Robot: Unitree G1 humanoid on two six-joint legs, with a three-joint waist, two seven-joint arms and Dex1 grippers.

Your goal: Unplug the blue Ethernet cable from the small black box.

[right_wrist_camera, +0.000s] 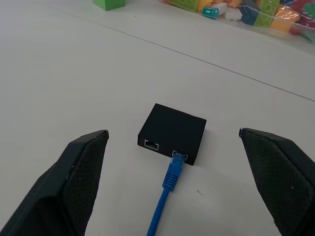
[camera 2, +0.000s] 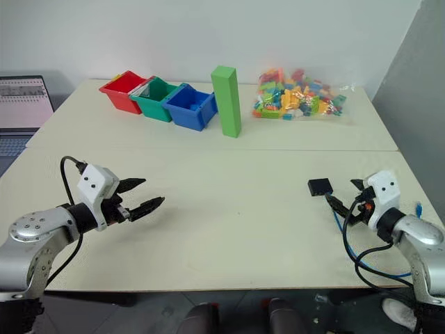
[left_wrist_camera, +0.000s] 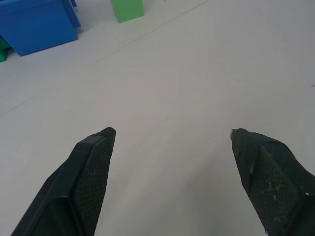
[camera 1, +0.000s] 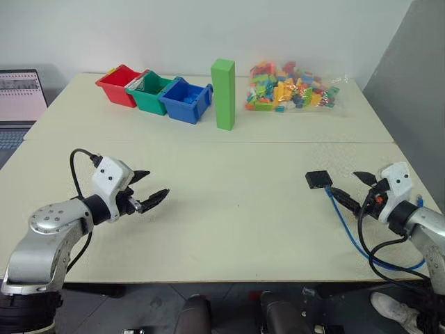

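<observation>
Lying on the table [camera 1: 229,229] before the right gripper [right_wrist_camera: 172,135], the box [right_wrist_camera: 173,132] has the cable [right_wrist_camera: 165,196] plugged into one port. Both grippers' jaws stand wide and empty; the left gripper [camera 1: 149,188] hovers well apart. Light and likely to slide, the box needs pinning; grip the stiff plug, not the limp cord.

Robot lab, pale worktable [camera 1: 229,229], sorting bins [camera 1: 154,93], bagged toy bricks [camera 1: 290,88], laptop [camera 1: 19,97]

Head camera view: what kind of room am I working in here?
Probably a lab or test workspace, not a home. A plain pale table holds a row of sorting bins, a bag of toy bricks and a small black box with a blue Ethernet cable; a laptop sits alongside.
</observation>
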